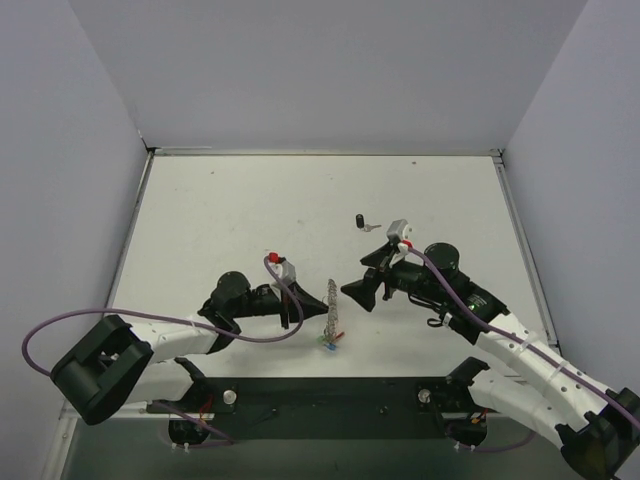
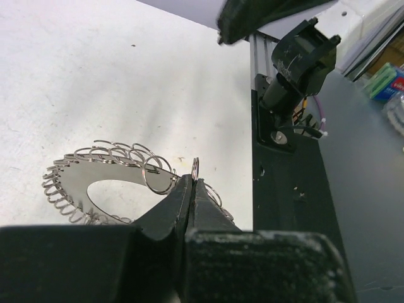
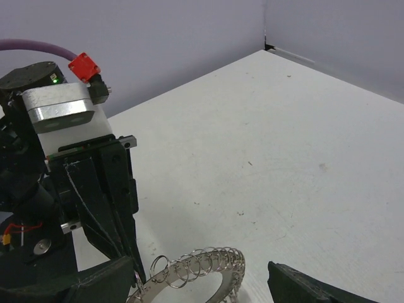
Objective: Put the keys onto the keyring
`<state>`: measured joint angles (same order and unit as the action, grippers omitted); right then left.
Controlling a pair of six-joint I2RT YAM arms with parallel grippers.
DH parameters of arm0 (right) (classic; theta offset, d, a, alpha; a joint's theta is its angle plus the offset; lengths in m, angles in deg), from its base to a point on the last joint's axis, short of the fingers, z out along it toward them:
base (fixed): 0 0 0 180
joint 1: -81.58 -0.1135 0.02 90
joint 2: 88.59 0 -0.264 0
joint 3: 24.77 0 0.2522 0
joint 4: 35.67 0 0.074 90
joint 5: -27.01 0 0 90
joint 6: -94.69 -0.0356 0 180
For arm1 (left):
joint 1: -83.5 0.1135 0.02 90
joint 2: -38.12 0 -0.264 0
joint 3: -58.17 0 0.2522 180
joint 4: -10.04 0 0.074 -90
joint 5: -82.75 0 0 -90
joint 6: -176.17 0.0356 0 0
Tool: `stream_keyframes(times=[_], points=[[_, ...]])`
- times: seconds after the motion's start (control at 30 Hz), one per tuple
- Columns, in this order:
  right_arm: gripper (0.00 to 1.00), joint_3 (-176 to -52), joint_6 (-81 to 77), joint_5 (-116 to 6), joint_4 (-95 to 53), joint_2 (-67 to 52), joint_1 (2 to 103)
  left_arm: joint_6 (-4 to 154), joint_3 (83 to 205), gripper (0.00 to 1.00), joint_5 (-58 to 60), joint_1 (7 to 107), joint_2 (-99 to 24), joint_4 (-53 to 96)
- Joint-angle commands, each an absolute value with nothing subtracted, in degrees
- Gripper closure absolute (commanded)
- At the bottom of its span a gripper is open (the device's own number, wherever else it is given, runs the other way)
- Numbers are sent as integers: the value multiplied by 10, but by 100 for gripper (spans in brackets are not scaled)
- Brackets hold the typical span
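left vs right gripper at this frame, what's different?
Left gripper is shut; right gripper stands wide open. Left gripper pinches the keyring by its coiled rim; right gripper holds nothing. Left gripper comes at the keyring from its left, right gripper from its right. Shared: both sit close to the keyring, tips facing each other.

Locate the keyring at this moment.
In the top view the keyring appears edge-on near the middle of the table's near edge, between the two grippers. The left gripper pinches its rim, and the open right gripper sits just to its right.
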<state>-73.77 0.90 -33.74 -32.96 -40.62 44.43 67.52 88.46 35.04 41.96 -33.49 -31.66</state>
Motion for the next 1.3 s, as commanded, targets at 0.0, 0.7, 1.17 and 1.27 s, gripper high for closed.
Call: stream_keyframes(times=[0.0, 0.7, 1.17, 1.27], points=[[12, -738, -4, -345, -369, -409, 452, 757, 852, 100, 319, 403, -288, -403], [33, -762, -148, -116, -448, -258, 497, 965, 791, 100, 230, 348, -194, -332], [39, -700, -282, -99, -600, -217, 499, 973, 796, 100, 226, 345, -200, -331], [40, -689, -293, -97, -608, -217, 499, 972, 796, 100, 225, 345, -197, -330]])
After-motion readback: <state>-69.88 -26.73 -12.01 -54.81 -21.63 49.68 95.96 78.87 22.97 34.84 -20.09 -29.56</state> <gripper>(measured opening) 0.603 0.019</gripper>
